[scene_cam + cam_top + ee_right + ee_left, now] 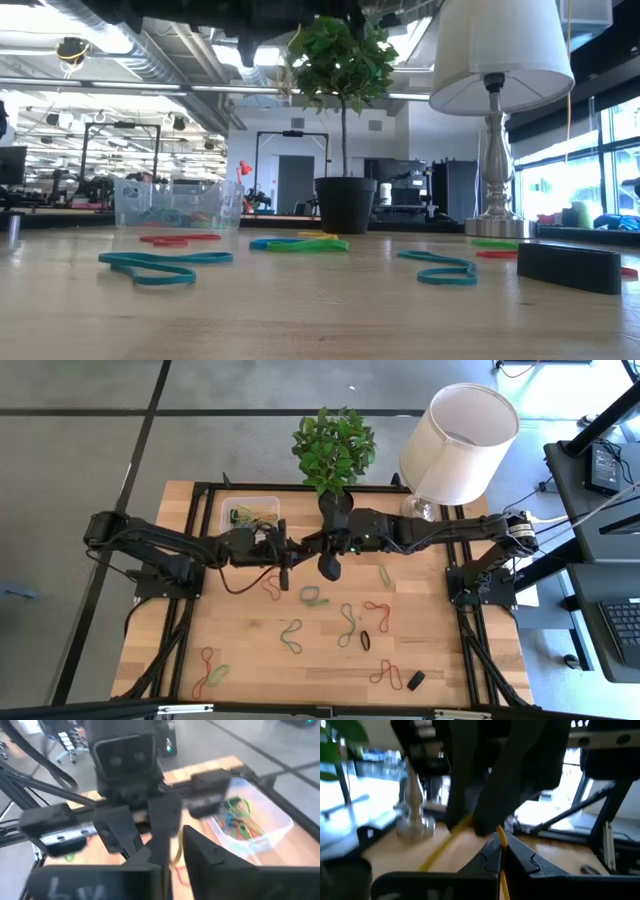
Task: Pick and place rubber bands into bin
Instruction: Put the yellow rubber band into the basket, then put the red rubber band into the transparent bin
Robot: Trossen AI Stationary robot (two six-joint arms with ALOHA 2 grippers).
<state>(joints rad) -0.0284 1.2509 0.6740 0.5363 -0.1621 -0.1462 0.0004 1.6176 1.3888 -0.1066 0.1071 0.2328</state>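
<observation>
Clear shallow bin [250, 512] sitting at the far left of the table [250, 660], a few green, yellow and red rubber bands [252, 516] already piled inside. One yellow band [501, 845] pinched in the closed left hand [285, 572], held up above the wood. Plenty more loose loops [345, 620], red, green, grey, scattered flat across the middle and near side.

Bright daylight comes from the windows behind the lamp [497, 60], and the floor beside it glares white from above. The counter [300, 670] is evenly lit with soft shadows. Both wrist views are smeared with blur.
</observation>
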